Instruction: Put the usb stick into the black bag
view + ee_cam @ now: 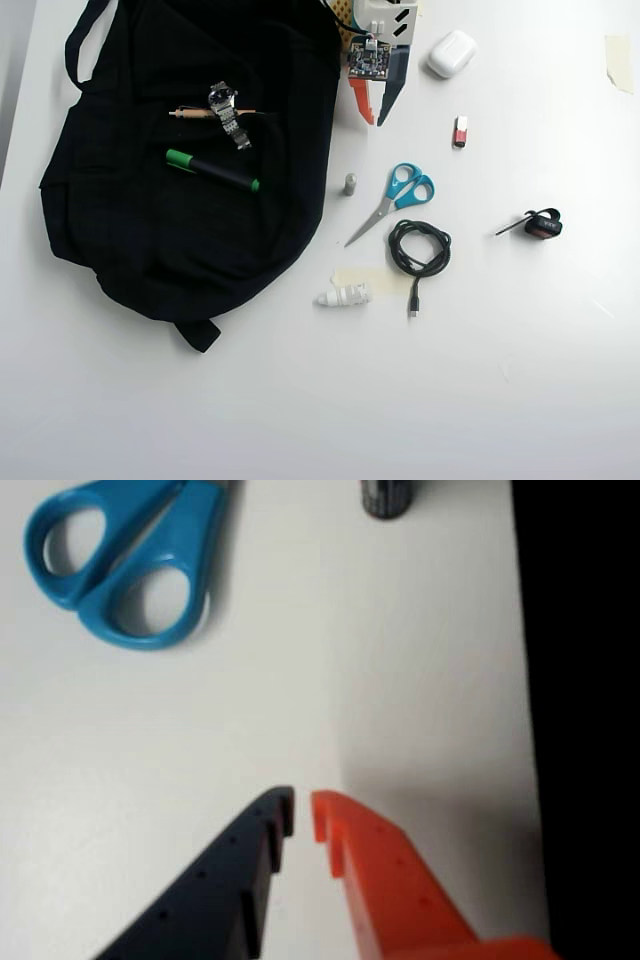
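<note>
**Ana:** Black fabric fills the upper left of the overhead view: the black bag [170, 240] lies slumped on the white table [520, 400], with a wristwatch [226, 112], a thin wooden-handled tool [200, 113] and a green-capped marker [212, 171] resting on top of it.

**Ben:** And the usb stick [460, 131]?

**Ana:** Out on the bare table, well apart from the bag, just below a white earbud case [451, 53] and up and to the right of the blue-handled scissors [395, 199]. Nothing touches it.

**Ben:** Where is the gripper [373, 120]?

**Ana:** At the top edge of the overhead view, between the bag's right side and the stick, its tips pointing down the picture. In the wrist view the gripper [302, 815] has one dark finger and one orange finger (the orange one on the right there), their tips nearly together with only a narrow slit between them, and nothing held in it.

**Ben:** What else does the wrist view catch?

**Ana:** The scissors [125, 560] handles at upper left and a small grey cylinder [388, 497] at the top edge. The stick is outside that view.

**Ben:** Anything else on the table?

**Ana:** A coiled black cable [419, 250] below the scissors, a black-and-red clip [542, 225] to the right, and a small white ridged piece [344, 296] near the bag's lower edge.
</note>
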